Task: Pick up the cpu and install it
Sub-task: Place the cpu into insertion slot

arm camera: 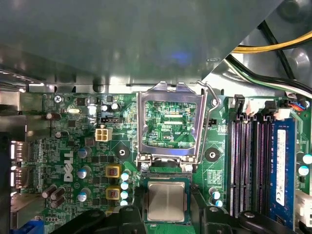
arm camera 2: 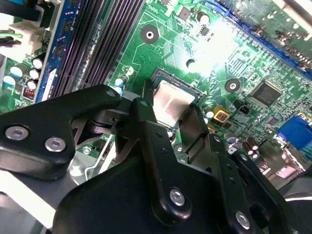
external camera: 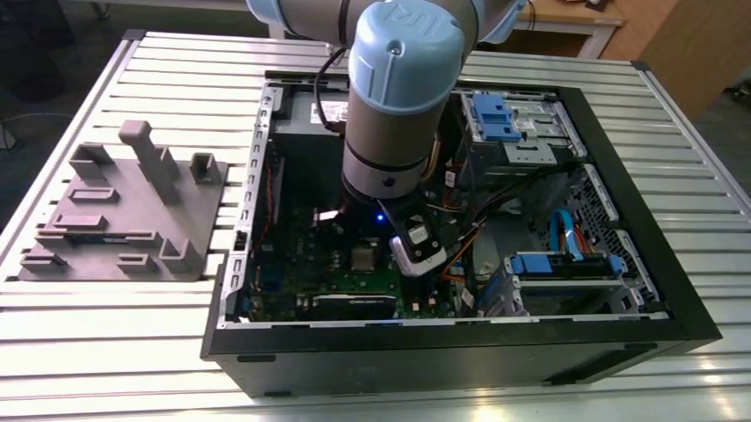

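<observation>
The cpu (arm camera: 165,201) is a small silvery square lying flat in the motherboard socket, also seen in the second wrist view as the cpu (arm camera 2: 171,101) and in the exterior view as the cpu (external camera: 365,257). My gripper (arm camera 2: 170,105) hangs just over it inside the open computer case (external camera: 470,343), and it looks partly closed. One black finger (arm camera 2: 146,112) stands beside one edge of the chip and the other beside the opposite edge, a narrow gap showing on each side in the first wrist view. The socket's metal load plate (arm camera: 170,87) is flipped open beyond the chip.
Dark memory slots (arm camera: 248,165) run beside the socket, and cables (arm camera: 273,48) cross above them. Drive bays with blue clips (external camera: 511,119) fill the case's far corner. A grey fixture block (external camera: 118,211) sits on the slatted table at the exterior view's left.
</observation>
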Robot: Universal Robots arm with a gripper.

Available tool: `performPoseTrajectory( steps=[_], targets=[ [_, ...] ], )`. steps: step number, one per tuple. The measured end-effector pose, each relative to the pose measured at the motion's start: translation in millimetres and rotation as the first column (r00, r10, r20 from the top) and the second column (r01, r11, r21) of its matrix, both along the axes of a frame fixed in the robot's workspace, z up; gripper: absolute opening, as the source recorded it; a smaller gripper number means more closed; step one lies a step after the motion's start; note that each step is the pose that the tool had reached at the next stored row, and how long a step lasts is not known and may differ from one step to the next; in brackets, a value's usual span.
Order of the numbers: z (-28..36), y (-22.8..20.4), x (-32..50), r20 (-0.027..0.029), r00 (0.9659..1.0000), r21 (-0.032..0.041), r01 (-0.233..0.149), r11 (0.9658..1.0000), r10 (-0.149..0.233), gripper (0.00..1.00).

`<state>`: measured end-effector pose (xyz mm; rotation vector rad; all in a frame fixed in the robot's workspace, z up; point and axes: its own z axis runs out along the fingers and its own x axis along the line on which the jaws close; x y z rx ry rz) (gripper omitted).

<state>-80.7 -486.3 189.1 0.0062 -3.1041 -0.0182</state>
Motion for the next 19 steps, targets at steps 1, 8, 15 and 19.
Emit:
performPoseTrajectory(
  steps=[1,8,15,19],
  targets=[
    [0.0,0.0,0.0,0.0,1.0,0.0001,0.0,1.0,0.0,0.46],
    [-0.3,0.1,0.1,0.0003,1.0,-0.0003,0.0,1.0,0.0,0.47],
    [5.0,0.0,0.1,0.0001,1.0,-0.0012,0.0,1.0,0.0,0.53],
    [12.8,0.0,0.1,-0.0001,1.0,-0.0013,0.0,1.0,0.0,0.45]
  ],
)
